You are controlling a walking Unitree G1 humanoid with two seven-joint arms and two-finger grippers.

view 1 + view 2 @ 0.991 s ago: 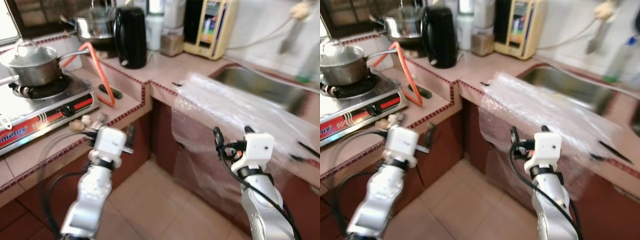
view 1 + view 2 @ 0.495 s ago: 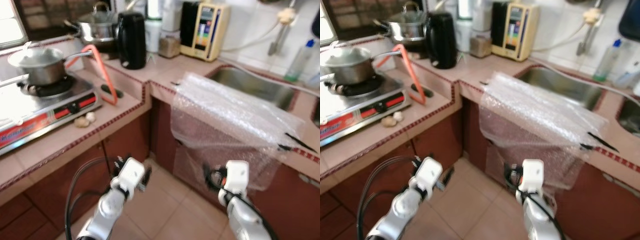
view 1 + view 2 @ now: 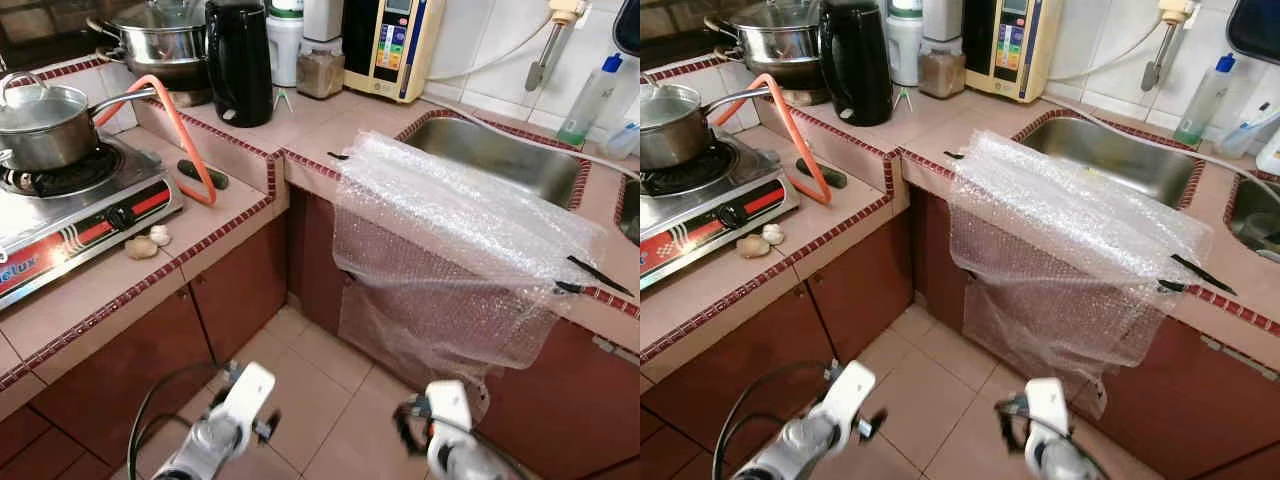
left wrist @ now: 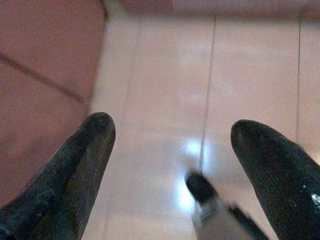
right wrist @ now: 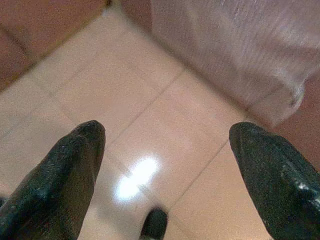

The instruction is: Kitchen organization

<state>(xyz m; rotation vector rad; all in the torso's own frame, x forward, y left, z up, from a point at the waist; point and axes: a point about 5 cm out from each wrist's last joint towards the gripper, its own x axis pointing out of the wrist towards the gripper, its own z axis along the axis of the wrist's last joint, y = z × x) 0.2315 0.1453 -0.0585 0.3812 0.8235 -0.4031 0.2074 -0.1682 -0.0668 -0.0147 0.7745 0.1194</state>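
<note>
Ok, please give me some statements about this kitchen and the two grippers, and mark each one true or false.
1. The bubble wrap hangs from the counter edge down over the cabinet front. True.
2. The left gripper is shut on a pot. False: its fingers are apart with only floor tiles between them.
3. The black kettle stands on the gas stove. False: it stands on the counter behind the stove; a lidded pot sits on the burner.
4. The right gripper is open above the floor, near the hanging bubble wrap. True.
5. An orange hose runs across the counter beside the stove. True.
</note>
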